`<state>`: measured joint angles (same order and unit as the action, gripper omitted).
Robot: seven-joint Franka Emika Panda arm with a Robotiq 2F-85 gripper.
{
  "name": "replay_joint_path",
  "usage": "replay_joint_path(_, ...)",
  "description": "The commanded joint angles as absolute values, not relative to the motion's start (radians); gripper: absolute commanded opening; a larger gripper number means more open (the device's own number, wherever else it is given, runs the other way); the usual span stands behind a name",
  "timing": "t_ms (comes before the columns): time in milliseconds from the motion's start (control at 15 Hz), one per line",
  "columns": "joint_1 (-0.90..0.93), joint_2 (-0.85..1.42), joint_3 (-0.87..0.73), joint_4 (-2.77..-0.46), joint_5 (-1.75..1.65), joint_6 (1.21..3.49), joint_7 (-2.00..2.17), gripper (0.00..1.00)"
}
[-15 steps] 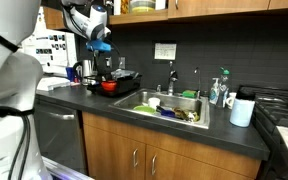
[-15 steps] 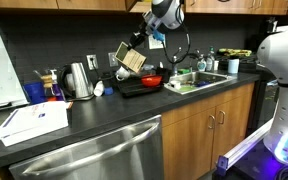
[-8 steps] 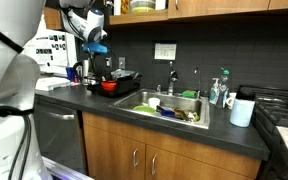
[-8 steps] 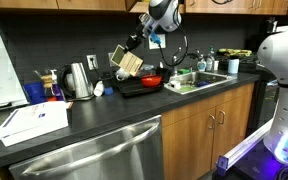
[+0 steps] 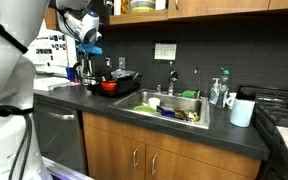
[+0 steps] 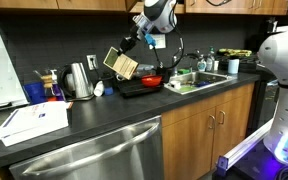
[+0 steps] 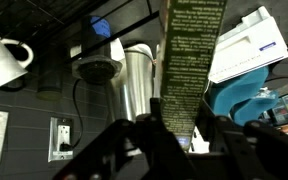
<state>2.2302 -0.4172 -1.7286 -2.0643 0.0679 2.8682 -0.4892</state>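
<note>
Now the box (image 6: 120,65) sits further from the sink (image 6: 199,78) than it did a second ago. You have carried it sideways along the wall, off the red bowl (image 6: 151,80) and toward the kettle (image 6: 79,80), with little change in height. It hangs tilted, one corner down, well above the surface (image 6: 104,110) and touching nothing there.

Your tool (image 6: 131,50) stays clamped on the box's upper end. In the wrist view the fingers (image 7: 152,135) pinch the narrow printed side and no gap shows beside it, so the grip looks as firm as before. The tilt has barely altered through the move, which suggests no slip.

So the carry is under way and the box is not set down anywhere. It appears to hang over the stretch between bowl and kettle. The bowl, the kettle and the white carton (image 6: 32,122) have not stirred.
</note>
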Motion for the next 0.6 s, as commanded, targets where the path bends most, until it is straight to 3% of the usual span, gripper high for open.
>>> replay_joint_path(0, 2.296, -0.44, -1.779, -2.024, 0.058, 2.851, -0.492, 0.12)
replay_joint_path(533, 2.43, -0.482, -1.842, -1.977, 0.054, 2.849, -0.494, 0.12)
